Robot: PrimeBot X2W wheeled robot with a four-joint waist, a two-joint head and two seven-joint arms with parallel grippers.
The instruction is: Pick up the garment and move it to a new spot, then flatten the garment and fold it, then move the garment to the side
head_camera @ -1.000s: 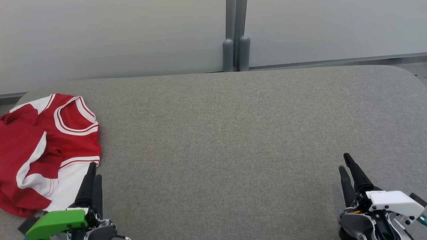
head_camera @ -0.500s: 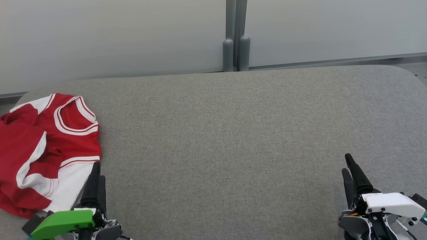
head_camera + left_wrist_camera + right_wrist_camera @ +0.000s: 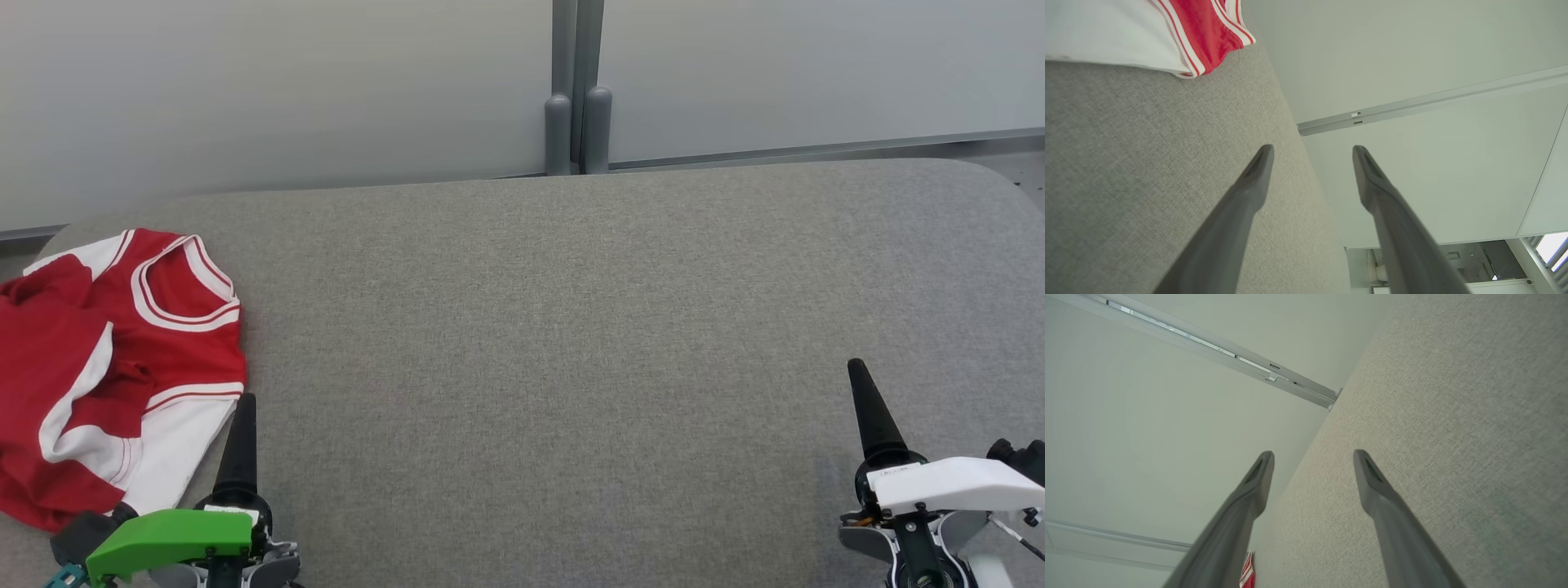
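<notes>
**Item 1, garment.** A red and white jersey (image 3: 122, 359) lies crumpled at the 9 o'clock edge of the grey fabric tabletop (image 3: 571, 327). Its collar is toward 12 o'clock and its white hem panel toward 5 o'clock. It is neither flattened nor folded.

**Item 2, my left jaws.** Released and spread wide, with nothing between them. In the head view they sit at 7 o'clock, turned edge-on, so one dark finger (image 3: 242, 445) shows above the green housing (image 3: 167, 539). Its tip stands just beside the jersey's white hem, at the garment's 4 o'clock. My left wrist view puts the jersey (image 3: 1147, 32) at 11 o'clock, apart from both fingers.

**Item 3, my right jaws.** Released, spread wide and empty. In the head view they sit at 4 o'clock, with one finger (image 3: 872, 412) above the white housing (image 3: 951, 482). They are over bare tabletop, well apart from the jersey.

**Item 4, surroundings.** Pale wall panels and two grey posts (image 3: 578, 122) stand at 12 o'clock
</notes>
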